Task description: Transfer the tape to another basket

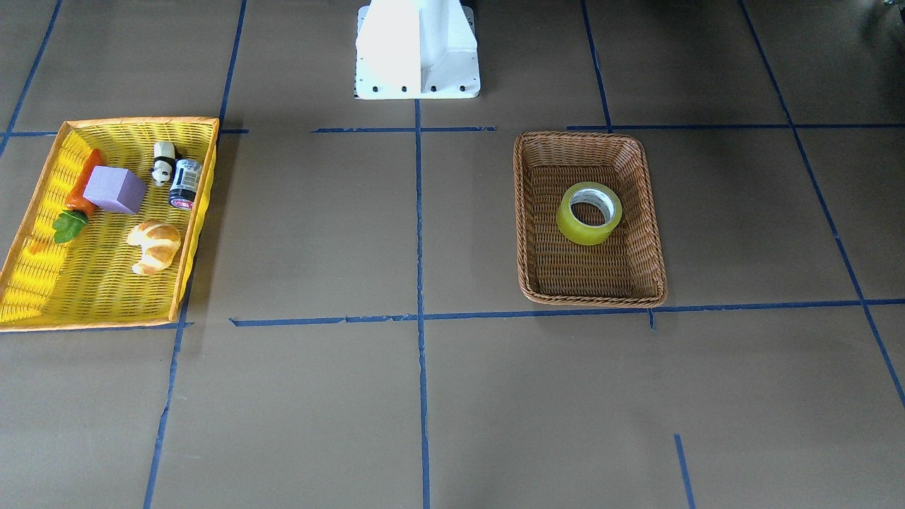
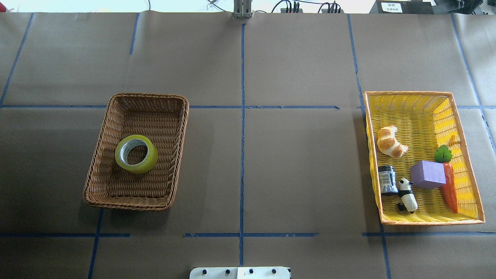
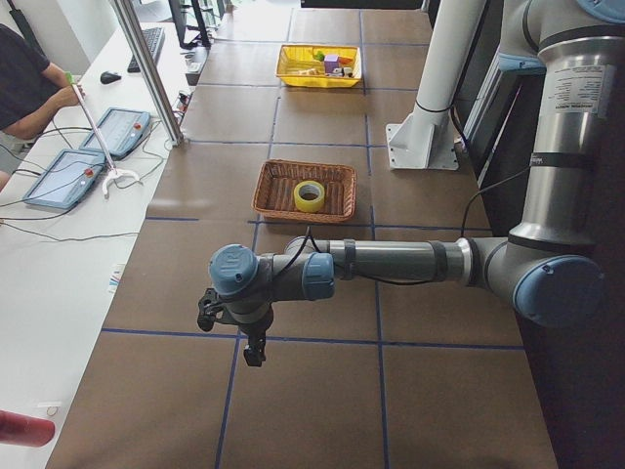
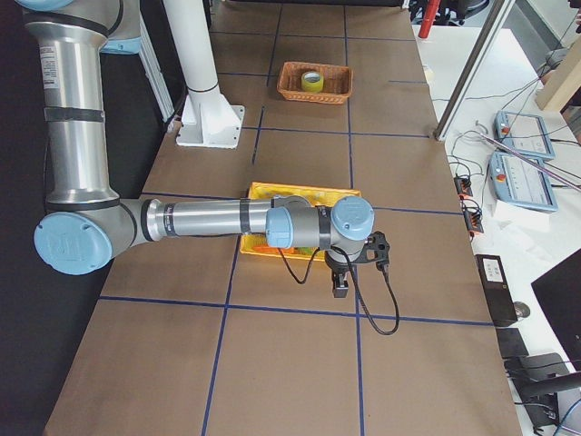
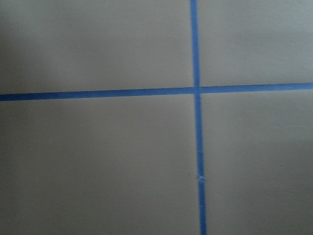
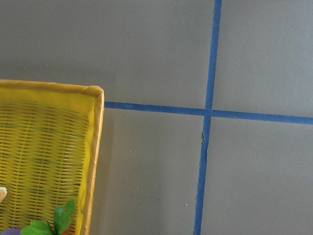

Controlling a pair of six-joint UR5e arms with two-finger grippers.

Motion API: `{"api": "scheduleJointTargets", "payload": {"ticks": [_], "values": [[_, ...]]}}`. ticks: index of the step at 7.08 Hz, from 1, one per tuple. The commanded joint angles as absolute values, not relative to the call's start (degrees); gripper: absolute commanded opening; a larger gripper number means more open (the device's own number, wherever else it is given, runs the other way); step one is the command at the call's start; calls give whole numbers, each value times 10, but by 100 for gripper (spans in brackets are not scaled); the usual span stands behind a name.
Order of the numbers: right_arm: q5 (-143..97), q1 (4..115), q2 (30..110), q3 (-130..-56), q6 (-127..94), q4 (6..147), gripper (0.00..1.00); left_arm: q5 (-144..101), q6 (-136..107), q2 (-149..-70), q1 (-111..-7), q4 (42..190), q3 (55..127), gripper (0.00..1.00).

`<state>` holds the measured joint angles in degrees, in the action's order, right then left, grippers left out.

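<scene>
Table (image 2: pixel 294 174) of brown paper, crossed by blue grid lines. Yellow mesh basket (image 2: pixel 407 93) on the robot's right side, holding purple block (image 2: pixel 427 174), carrot (image 2: pixel 450 190), croissant (image 2: pixel 389 142), panda figure (image 2: pixel 408 195) and dark can (image 2: pixel 387 180). Brown wicker basket (image 2: pixel 182 131) well apart on the robot's left side, with tape (image 2: pixel 152 157) lying flat inside near its middle, hole upward. Left claw (image 3: pixel 256 350) hanging over bare table well apart from the wicker basket; right claw (image 4: pixel 341 287) just past the yellow mesh basket. Spread or pressed together: cannot tell for either.

Tape (image 2: pixel 151 155): grey print on the core, too small to read.
Jar (image 2: pixel 387 179): label print illegible.
White sign (image 2: pixel 391 7): characters unreadable.
</scene>
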<state>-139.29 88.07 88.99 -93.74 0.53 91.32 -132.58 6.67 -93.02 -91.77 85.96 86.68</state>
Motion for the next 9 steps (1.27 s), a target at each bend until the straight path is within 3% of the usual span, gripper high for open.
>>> {"api": "scheduleJointTargets", "payload": {"ticks": [1,9], "values": [[-1394,882,892,-937,6,913,100,-1317,67,-930,-918,860,867,100],[-1390,897,902,-935,7,913,100,-1334,67,-931,-915,861,865,100]]}}
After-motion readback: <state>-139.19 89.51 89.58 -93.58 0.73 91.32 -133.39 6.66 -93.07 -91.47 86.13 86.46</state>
